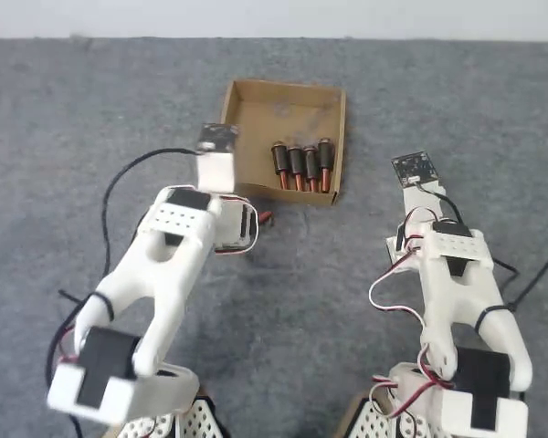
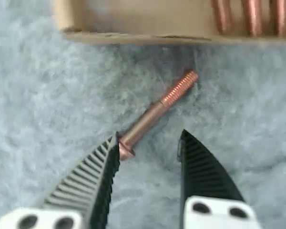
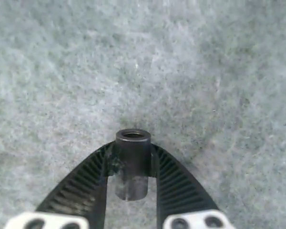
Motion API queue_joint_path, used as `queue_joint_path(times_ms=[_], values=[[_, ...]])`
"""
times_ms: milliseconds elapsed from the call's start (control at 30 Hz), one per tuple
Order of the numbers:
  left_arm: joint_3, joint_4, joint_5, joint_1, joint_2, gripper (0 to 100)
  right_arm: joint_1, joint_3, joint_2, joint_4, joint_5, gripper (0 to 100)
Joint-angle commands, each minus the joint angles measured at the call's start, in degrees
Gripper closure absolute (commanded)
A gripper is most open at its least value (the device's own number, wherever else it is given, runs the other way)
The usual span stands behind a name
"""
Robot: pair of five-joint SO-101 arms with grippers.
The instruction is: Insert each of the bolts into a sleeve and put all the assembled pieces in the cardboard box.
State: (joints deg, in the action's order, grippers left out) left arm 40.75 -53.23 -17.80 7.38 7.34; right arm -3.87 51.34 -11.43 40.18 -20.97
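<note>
Left tool [image 2: 149, 137] apart, bolt [image 2: 155, 112] lying on tabletop [image 2: 62, 95] just ahead, head touching one finger [image 2: 102, 162]. Right tool [image 3: 132, 150] clamped on sleeve [image 3: 132, 142] (bore visible). Better: centre on shank, close, keep bolt straight for bore.

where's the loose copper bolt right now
Left wrist view: the copper-coloured bolt lies on grey carpet just outside the brown cardboard box, its head at a fingertip of the open left gripper.

The high view looks steeply down over the table [image 1: 64, 109]. Wrist cameras ride close behind the left claw [image 2: 149, 137] and right claw [image 3: 132, 148], facing past them; the cardboard box [image 2: 124, 19] ahead of the left shows overhead too.
</note>
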Motion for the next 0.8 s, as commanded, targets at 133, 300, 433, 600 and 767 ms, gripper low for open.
queue_joint_path(times_ms=[133,300,433,600,767], values=[[8.7,5.3,-12.1,5.1,10.0,82,0.3,-0.4,-1.2,-1.0,-1.2,99.2],[13.2,13.5,-20.3,8.7,10.0,100,0.3,-0.4,-1.2,-1.0,-1.2,99.2],[13.8,14.0,-20.1,8.8,10.0,99,0.3,-0.3,-1.2,-0.9,-1.2,99.2],[13.1,14.7,-20.1,5.2,6.9,99,0.3,-0.3,-1.2,-0.7,-1.2,99.2],[6.4,11.2,-20.1,2.6,-0.5,99,0.3,-0.3,-1.2,-0.7,-1.1,99.2]])
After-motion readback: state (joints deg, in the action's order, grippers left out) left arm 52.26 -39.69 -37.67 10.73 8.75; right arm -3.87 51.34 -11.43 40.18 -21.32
